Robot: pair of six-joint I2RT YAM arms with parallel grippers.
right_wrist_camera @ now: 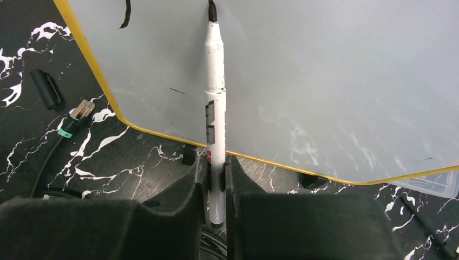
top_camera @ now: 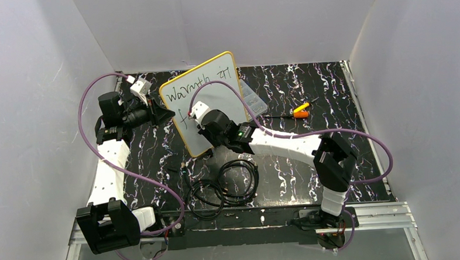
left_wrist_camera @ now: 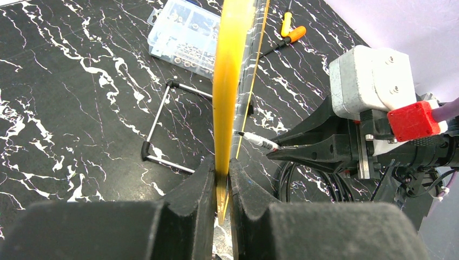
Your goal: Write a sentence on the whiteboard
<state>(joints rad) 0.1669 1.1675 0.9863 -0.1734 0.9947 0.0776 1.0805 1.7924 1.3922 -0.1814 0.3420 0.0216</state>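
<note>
Gripping a marker [right_wrist_camera: 214,108] hard in the right gripper [right_wrist_camera: 216,162], pressing its tip against the whiteboard [right_wrist_camera: 325,81] just under the top line of writing. Clamping the whiteboard's yellow rim in the left gripper [left_wrist_camera: 219,173], bracing it on edge. Showing the sentence [top_camera: 194,90] only partly done: "Warmth of" along the whiteboard's top, one letter starting beneath. Judging the stroke best served by keeping tip pressure light and even, travelling steadily across the whiteboard, and holding the left clamp firm against rocking.
</note>
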